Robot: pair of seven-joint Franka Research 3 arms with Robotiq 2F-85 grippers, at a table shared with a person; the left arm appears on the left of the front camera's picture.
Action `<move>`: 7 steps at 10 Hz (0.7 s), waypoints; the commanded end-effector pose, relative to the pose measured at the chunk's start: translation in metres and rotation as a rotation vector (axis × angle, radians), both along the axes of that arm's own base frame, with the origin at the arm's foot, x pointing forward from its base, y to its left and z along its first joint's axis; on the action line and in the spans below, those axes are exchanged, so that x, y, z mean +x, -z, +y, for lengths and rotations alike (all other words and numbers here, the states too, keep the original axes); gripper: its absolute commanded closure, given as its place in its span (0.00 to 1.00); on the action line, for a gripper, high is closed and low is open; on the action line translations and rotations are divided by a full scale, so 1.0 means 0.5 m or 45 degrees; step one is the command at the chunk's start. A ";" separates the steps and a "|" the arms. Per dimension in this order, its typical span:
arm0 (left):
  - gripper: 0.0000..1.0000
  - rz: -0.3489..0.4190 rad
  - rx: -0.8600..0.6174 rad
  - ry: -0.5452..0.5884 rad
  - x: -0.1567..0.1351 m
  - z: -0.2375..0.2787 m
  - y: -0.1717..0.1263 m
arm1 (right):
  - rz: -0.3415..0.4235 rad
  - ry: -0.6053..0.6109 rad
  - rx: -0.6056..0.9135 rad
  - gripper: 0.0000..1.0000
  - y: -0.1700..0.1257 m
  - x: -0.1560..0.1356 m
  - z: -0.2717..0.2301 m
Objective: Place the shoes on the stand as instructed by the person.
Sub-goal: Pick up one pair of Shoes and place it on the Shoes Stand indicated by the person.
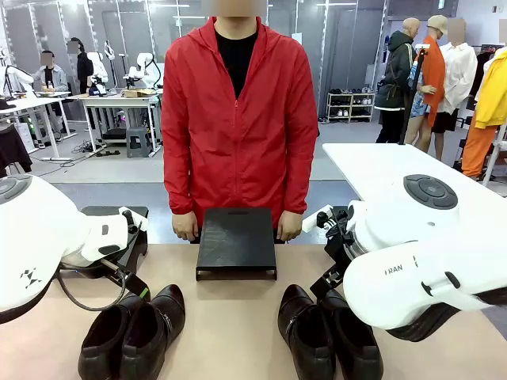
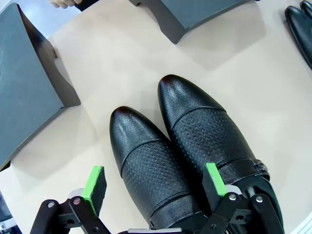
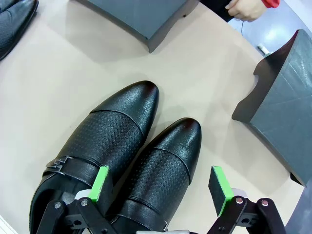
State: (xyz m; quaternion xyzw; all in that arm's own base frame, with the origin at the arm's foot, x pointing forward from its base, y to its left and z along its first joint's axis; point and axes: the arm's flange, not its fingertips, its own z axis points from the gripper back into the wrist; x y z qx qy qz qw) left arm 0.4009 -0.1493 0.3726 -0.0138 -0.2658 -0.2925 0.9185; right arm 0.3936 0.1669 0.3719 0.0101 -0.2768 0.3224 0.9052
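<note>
Two pairs of glossy black shoes lie on the tan table near me: the left pair and the right pair. My left gripper hovers open just above the left pair, its green pads straddling one shoe. Above the right pair my right gripper is also open, one shoe between its pads. A black stand sits at the table's far middle. The person in the red jacket stands behind it, one hand on each side of it.
A second black stand sits at the left behind my left arm, also seen as stand. Another stand is on the right. Bare tabletop lies between the two pairs.
</note>
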 end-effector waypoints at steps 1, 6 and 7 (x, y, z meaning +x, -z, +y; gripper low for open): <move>0.00 0.000 0.000 0.000 0.000 0.000 0.000 | 0.001 0.002 0.002 0.00 0.000 0.000 0.000; 0.00 -0.046 -0.011 0.032 -0.020 0.019 -0.114 | -0.050 0.002 0.072 0.00 -0.148 -0.009 -0.016; 0.00 -0.037 -0.051 0.042 -0.035 0.039 -0.151 | -0.042 -0.007 0.112 0.00 -0.183 -0.017 -0.025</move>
